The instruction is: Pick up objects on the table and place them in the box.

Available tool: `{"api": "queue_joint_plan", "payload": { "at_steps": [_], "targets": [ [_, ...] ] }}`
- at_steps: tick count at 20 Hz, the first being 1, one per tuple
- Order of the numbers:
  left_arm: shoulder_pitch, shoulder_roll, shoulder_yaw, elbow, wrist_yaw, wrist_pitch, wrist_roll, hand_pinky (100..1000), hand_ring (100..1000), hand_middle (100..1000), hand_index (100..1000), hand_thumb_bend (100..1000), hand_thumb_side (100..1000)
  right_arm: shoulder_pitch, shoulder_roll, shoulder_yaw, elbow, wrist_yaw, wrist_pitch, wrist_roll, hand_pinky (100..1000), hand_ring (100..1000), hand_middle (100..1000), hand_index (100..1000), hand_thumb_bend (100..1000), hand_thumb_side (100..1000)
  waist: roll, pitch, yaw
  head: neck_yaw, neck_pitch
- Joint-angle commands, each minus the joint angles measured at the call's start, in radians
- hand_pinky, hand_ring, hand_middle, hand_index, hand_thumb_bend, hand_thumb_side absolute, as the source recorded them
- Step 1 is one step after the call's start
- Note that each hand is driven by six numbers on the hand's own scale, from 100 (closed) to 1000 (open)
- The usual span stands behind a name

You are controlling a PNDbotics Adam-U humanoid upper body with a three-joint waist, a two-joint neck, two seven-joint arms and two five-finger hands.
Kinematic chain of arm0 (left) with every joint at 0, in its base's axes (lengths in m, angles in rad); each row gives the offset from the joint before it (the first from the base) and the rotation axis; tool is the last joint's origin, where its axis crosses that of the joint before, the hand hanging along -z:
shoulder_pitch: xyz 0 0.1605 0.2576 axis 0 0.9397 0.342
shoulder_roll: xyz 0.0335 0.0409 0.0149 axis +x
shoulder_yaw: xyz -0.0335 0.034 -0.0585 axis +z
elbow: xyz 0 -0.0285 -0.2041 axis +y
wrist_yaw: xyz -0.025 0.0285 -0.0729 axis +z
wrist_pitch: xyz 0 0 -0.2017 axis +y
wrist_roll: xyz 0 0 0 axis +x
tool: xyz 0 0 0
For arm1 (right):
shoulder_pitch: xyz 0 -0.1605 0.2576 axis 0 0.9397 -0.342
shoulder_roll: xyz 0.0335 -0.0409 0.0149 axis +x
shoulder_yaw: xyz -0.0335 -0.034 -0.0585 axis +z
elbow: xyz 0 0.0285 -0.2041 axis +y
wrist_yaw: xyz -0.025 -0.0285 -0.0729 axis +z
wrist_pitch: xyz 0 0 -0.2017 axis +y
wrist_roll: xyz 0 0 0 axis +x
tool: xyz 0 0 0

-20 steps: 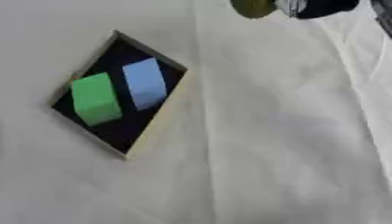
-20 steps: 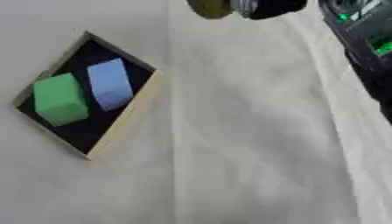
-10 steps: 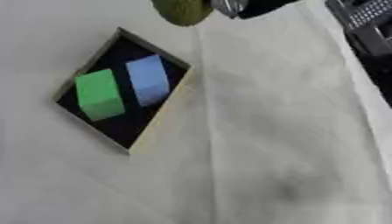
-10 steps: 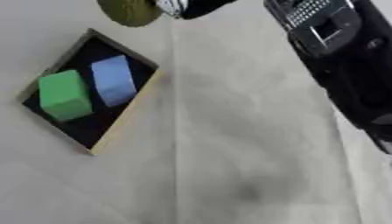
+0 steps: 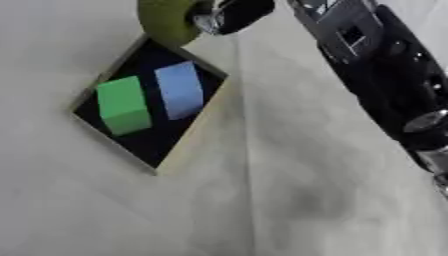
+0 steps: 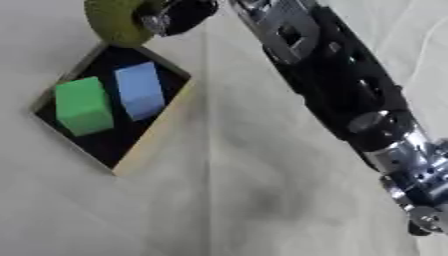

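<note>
Right hand [image 5: 234, 14], top centre of frame, grasping olive object [image 5: 166, 21] over box [image 5: 194, 145] upper corner; free space lies lower left, beside blue block [image 5: 179, 90]. Left hand unseen.

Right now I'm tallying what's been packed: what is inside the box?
Inside the box lie a green block and a blue block, side by side on its black floor. The olive object held by the right hand covers the box's far corner.

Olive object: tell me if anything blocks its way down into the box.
Nothing visible does. The olive object, held by the right robot hand, is over the box's far corner, which lies bare beyond the blue block and green block.
</note>
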Motion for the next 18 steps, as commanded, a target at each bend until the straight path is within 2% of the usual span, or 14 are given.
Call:
{"api": "queue_joint_plan", "payload": {
  "at_steps": [1, 8, 18],
  "targets": [
    [-0.015, 0.018, 0.003, -0.015, 0.004, -0.003, -0.004, 766, 799, 773, 810, 273, 756, -0.038, 0.027, -0.016, 0.066, 0.044, -0.018, -0.033, 816, 652, 499, 619, 100, 100, -0.008, -0.03, 0.007, -0.011, -0.014],
    [-0.024, 0.015, 0.002, -0.015, 0.005, -0.004, -0.006, 766, 799, 772, 810, 277, 756, -0.048, 0.085, -0.023, 0.219, 0.149, -0.074, -0.113, 813, 660, 506, 627, 100, 100, -0.018, -0.021, 0.024, -0.018, -0.02],
    [-0.04, 0.012, 0.001, -0.015, 0.007, -0.005, -0.008, 766, 799, 773, 809, 276, 758, -0.018, 0.091, -0.032, 0.32, 0.197, -0.183, -0.054, 813, 743, 570, 684, 100, 100, -0.027, -0.003, 0.047, -0.018, -0.02]
  ]
}}
